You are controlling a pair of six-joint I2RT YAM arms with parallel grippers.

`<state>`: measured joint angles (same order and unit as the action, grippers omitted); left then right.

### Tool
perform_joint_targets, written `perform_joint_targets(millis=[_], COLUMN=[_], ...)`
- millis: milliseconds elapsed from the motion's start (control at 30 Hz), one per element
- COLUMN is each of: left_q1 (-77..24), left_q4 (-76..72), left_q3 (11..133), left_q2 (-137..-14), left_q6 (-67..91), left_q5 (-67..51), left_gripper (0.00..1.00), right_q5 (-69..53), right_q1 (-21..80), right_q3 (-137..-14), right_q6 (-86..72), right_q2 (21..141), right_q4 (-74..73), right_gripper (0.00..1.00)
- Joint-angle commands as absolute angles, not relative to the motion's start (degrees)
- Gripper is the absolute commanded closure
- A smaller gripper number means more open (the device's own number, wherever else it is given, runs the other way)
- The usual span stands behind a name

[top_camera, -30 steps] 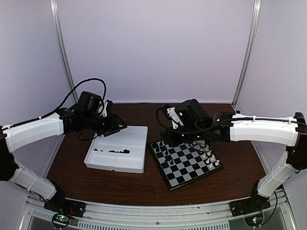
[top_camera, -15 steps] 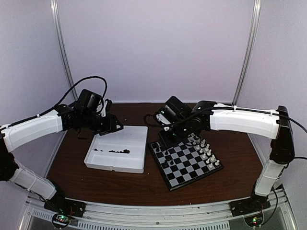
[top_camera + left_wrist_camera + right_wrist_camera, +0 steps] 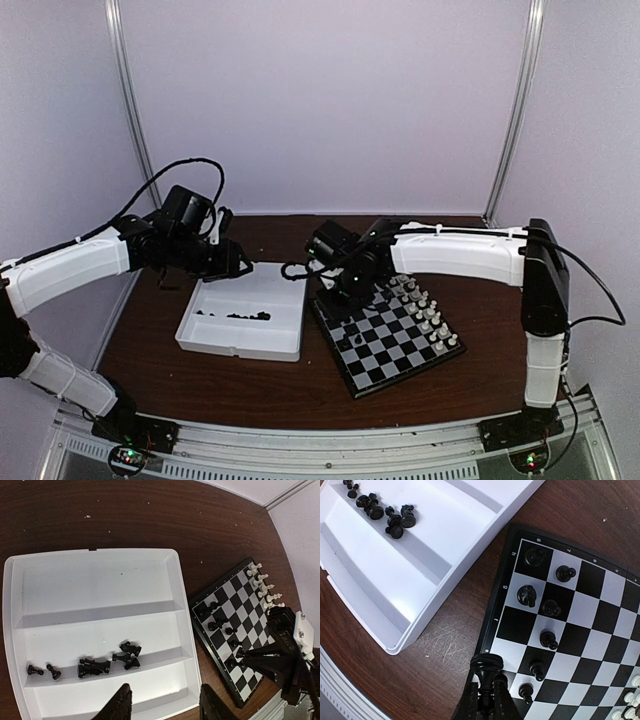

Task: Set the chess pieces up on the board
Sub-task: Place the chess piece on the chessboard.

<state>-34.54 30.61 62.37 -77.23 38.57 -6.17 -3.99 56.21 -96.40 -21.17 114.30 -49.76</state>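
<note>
R gripper [image 3: 486, 692] fingers clamped on a black piece [image 3: 486, 664], held upright over the board [image 3: 496, 611] edge nearest the tray [image 3: 435, 600], beside a line of other black pieces [image 3: 548, 639] already standing. L gripper [image 3: 165, 702] fingers apart, nothing btwn them, hovering over tray; loose black pieces [image 3: 107, 662] lie in its middle compartment. White pieces [image 3: 262, 587] stand along board's opposite side

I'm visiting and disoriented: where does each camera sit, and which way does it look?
Top external: high behind the robot, looking down at the table; left arm and right arm show.
Left wrist: above the tray, looking down; open left gripper at bottom.
Right wrist: over the board's edge, looking down; right gripper pinches a black piece.
Shared: all three show tray and board.
</note>
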Motion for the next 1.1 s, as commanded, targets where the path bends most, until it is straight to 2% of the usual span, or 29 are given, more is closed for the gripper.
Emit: perform_joint_targets(millis=[0, 1067], left_q1=[-34.3, -34.3], left_q4=[30.6, 30.5], left_q3=[63.7, 63.6], left_q2=[-76.5, -77.9], left_q6=[37.1, 36.6], left_q5=[-5.4, -5.2], left_gripper=[0.54, 0.54], right_q5=[-2.6, 2.1], right_q1=[56.0, 55.2], right_q3=[-98.8, -103.5], right_q6=[-20.3, -17.8], right_q2=[116.9, 124.9], right_q4=[-52.5, -55.2], right_gripper=[0.93, 0.91])
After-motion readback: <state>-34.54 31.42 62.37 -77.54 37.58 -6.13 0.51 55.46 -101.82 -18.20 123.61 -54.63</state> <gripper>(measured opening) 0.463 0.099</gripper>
